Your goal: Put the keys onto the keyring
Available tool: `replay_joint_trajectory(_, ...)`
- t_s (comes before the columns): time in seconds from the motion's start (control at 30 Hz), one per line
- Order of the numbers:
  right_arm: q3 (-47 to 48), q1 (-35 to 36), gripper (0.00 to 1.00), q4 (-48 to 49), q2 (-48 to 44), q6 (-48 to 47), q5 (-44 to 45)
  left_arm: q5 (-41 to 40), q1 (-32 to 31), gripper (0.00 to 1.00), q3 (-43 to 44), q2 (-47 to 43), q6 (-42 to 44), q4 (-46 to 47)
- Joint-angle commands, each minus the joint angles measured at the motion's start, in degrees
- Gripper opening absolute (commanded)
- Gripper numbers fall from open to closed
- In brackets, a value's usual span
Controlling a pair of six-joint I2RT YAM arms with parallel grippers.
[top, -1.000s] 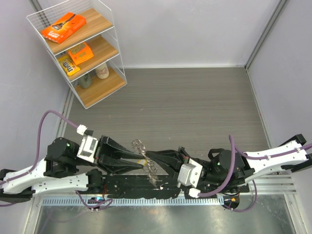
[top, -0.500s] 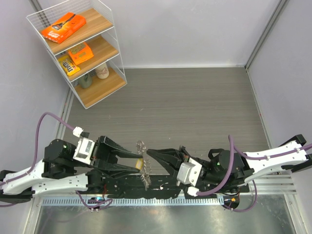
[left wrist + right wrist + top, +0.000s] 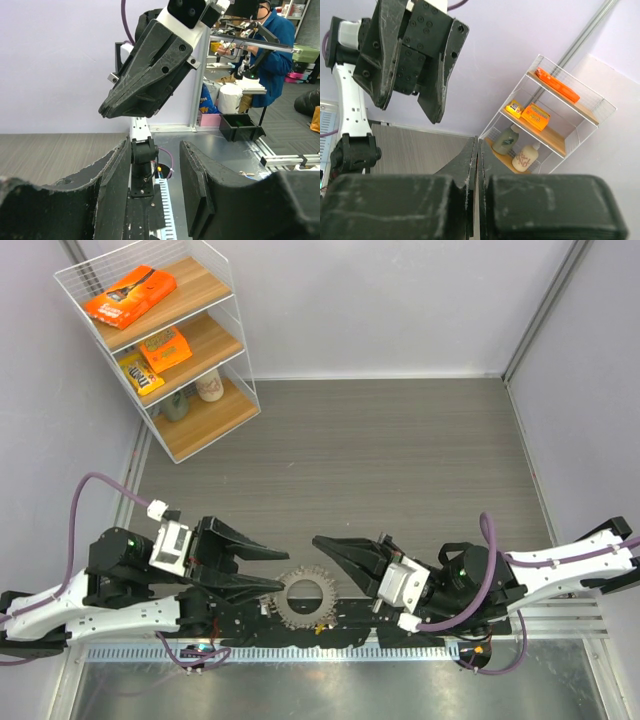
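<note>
The keyring (image 3: pixel 304 598), a wreath of silvery pieces with an open centre, lies flat on the black base strip between the two arms. My left gripper (image 3: pixel 282 570) is open and empty, its fingertips just left of the ring; the left wrist view (image 3: pixel 155 165) shows nothing between the pads. My right gripper (image 3: pixel 317 540) is shut, tip just above the ring's far edge, and nothing shows between its fingers in the right wrist view (image 3: pixel 477 146). A tiny yellowish speck (image 3: pixel 318 624) lies at the ring's near edge; I cannot tell if it is a key. The keys are otherwise hidden.
A wire shelf rack (image 3: pixel 232 310) with snack packs and bottles stands at the back left; it also shows in the right wrist view (image 3: pixel 555 125). A slotted cable duct (image 3: pixel 300 652) and a metal plate run along the near edge. Grey walls close both sides.
The keyring hung between the two gripper tips; now it lies flat on the black strip. My left gripper has opened and drawn back left. My right gripper has pulled right, still shut.
</note>
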Motion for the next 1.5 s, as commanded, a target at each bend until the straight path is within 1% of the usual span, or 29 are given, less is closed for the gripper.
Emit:
replay_joint_trajectory(0.0,-1.0,-0.15,0.06,1.68,-1.63,1.62,3.85,-2.14,-0.31,0.49,0.07,0.01,0.61,-0.79)
replay_joint_trajectory(0.1,-1.0,-0.68,0.06,-0.69,-2.33,4.61,6.06,-3.81,-0.31,0.49,-0.19,-0.25,0.52,-2.02)
replay_joint_trajectory(0.17,-0.48,-1.38,0.06,-4.2,-2.42,9.78,7.46,-5.74,-0.31,0.49,-0.28,-0.42,0.26,-3.07)
replay_joint_trajectory(0.23,0.66,-1.99,0.06,-9.12,-2.25,13.13,9.22,-7.23,-0.31,0.49,-0.55,-0.78,0.0,-3.86)
replay_joint_trajectory(0.27,1.19,-2.43,0.08,-12.45,-2.25,16.63,9.92,-8.11,-0.4,0.49,-0.72,-0.95,-0.18,-4.48)
replay_joint_trajectory(0.3,1.37,-3.13,0.11,-14.05,-2.34,20.4,9.93,-8.82,-0.31,0.49,-0.98,-1.3,-0.27,-4.92)
replay_joint_trajectory(0.33,1.81,-3.66,0.24,-17.54,-2.25,22.18,9.84,-9.69,-0.4,0.5,-1.25,-1.48,-0.36,-5.62)
replay_joint_trajectory(0.37,2.07,-4.62,0.28,-18.45,-2.08,26.46,9.84,-10.66,-0.31,0.52,-1.51,-1.74,-0.53,-6.15)
replay_joint_trajectory(0.4,2.6,-5.16,0.35,-23.94,-1.99,28.42,9.67,-11.63,-0.31,0.55,-1.86,-2.0,-0.71,-6.59)
replay_joint_trajectory(0.43,2.6,-6.64,0.39,-25.82,-1.81,32.44,8.88,-12.42,-0.31,0.58,-2.04,-2.09,-0.71,-7.11)
replay_joint_trajectory(0.47,2.25,-7.35,0.45,-28.54,-1.81,34.66,8.44,-13.38,-0.31,0.59,-2.21,-2.44,-0.8,-7.73)
replay_joint_trajectory(0.53,1.55,-9.9,0.5,-32.49,-1.55,39.84,5.89,-15.32,-0.31,0.62,-2.65,-2.88,-0.97,-9.05)
replay_joint_trajectory(0.57,1.02,-11.73,0.51,-33.48,-1.2,43.52,4.23,-16.02,-0.4,0.63,-2.83,-2.97,-0.97,-9.57)
replay_joint_trajectory(0.6,-0.2,-12.88,0.53,-34.88,-1.02,45.12,3.17,-15.94,-0.31,0.64,-3.01,-3.24,-0.97,-10.1)
replay_joint_trajectory(0.63,-0.91,-14.55,0.53,-35.33,-0.84,48.27,1.07,-17.94,-0.31,0.64,-3.18,-3.5,-1.06,-10.72)
replay_joint_trajectory(0.67,-2.74,-15.52,0.54,-35.85,-0.76,49.69,-0.08,-18.75,-0.31,0.66,-3.27,-3.68,-1.23,-11.33)
replay_joint_trajectory(0.7,-3.63,-17.19,0.55,-36.21,-0.41,53.02,-1.48,-19.45,-0.31,0.68,-3.36,-3.85,-1.41,-12.12)
replay_joint_trajectory(0.77,-7.31,-19.3,0.61,-37.35,0.12,57.41,-3.07,-20.07,-0.31,0.99,-3.97,-4.12,-1.68,-13.09)
replay_joint_trajectory(0.9,-13.55,-21.51,0.69,-37.44,0.56,66.48,-5.26,-21.56,-0.31,0.99,-5.46,-5.43,-2.73,-13.97)
replay_joint_trajectory(0.93,-14.62,-21.94,0.69,-37.09,0.65,69.63,-5.89,-22.0,-0.31,1.0,-5.9,-5.87,-3.08,-14.15)
replay_joint_trajectory(1.07,-19.72,-22.21,0.7,-36.3,1.18,76.76,-7.12,-23.24,-0.31,1.0,-7.31,-7.01,-3.43,-14.5)
replay_joint_trajectory(1.17,-23.93,-22.65,0.71,-32.88,1.44,80.38,-9.58,-23.24,-0.31,1.0,-7.93,-7.54,-3.78,-14.68)
replay_joint_trajectory(1.27,-25.96,-23.27,0.71,-31.12,2.75,84.06,-10.9,-22.97,-0.31,1.0,-8.46,-7.9,-4.4,-14.68)
replay_joint_trajectory(1.47,-30.7,-23.79,0.71,-21.64,7.24,90.22,-14.59,-21.92,-0.31,1.0,-9.25,-8.77,-5.28,-14.77)
